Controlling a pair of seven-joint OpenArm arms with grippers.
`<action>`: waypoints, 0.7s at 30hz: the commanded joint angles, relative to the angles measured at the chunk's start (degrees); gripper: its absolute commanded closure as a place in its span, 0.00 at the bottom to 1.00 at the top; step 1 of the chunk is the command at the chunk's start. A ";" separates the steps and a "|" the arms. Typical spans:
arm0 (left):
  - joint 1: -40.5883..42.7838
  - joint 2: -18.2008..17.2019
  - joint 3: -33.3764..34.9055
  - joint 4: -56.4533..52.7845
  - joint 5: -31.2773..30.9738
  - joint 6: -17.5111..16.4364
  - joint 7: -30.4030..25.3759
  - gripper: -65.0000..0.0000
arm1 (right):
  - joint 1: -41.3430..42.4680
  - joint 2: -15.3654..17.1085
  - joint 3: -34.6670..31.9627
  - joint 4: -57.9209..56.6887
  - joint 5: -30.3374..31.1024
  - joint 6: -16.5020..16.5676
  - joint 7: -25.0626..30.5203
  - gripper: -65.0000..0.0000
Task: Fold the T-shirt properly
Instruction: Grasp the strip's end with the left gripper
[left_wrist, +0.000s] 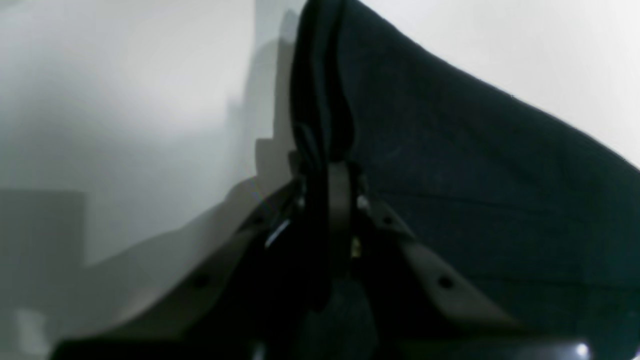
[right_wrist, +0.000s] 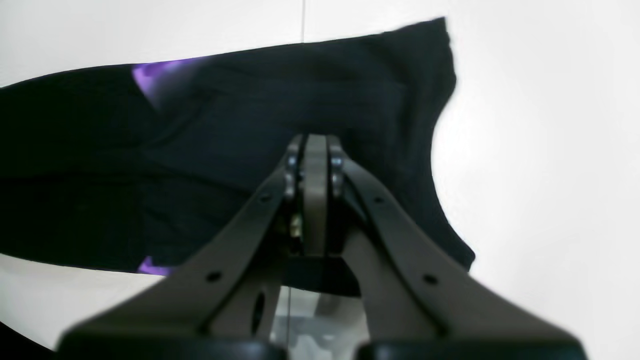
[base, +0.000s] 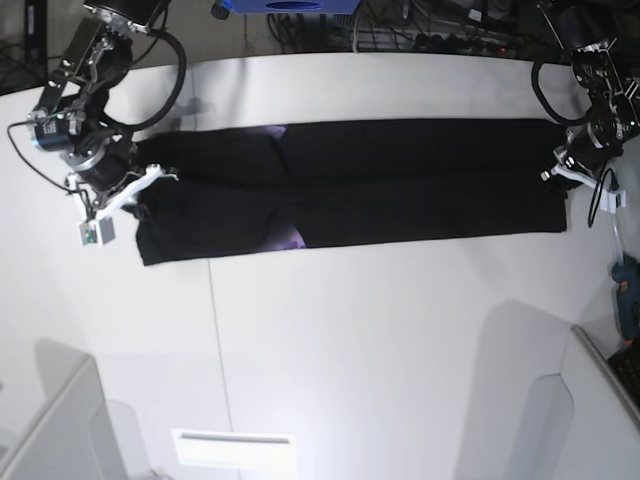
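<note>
Closed on cloth, your left gripper (left_wrist: 327, 165) and right gripper (right_wrist: 312, 145) pinch opposite ends of the T-shirt (base: 400, 190), its long axis stretching between them.

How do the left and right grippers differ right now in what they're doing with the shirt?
The left gripper is shut on a bunched fold of the T-shirt, gathered cloth rising between its fingers; the right gripper is shut over flatter cloth, and whether it pinches any is unclear. In the base view, the left gripper sits at the shirt's right end, the right at its left end. Both are closed and black cloth fills their views.
</note>
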 joint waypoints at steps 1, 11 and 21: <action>-0.47 -1.14 -0.32 1.92 -1.13 -0.64 -0.77 1.00 | 0.53 0.41 0.08 1.03 0.69 0.23 1.20 1.00; 4.90 -0.53 -1.81 13.35 -1.13 -0.47 -0.33 1.00 | 0.53 0.41 0.08 0.94 0.69 0.23 1.20 1.00; 8.59 3.78 -1.73 22.23 -1.13 -0.47 0.90 1.00 | 0.53 0.41 0.08 0.85 0.69 0.23 1.20 1.00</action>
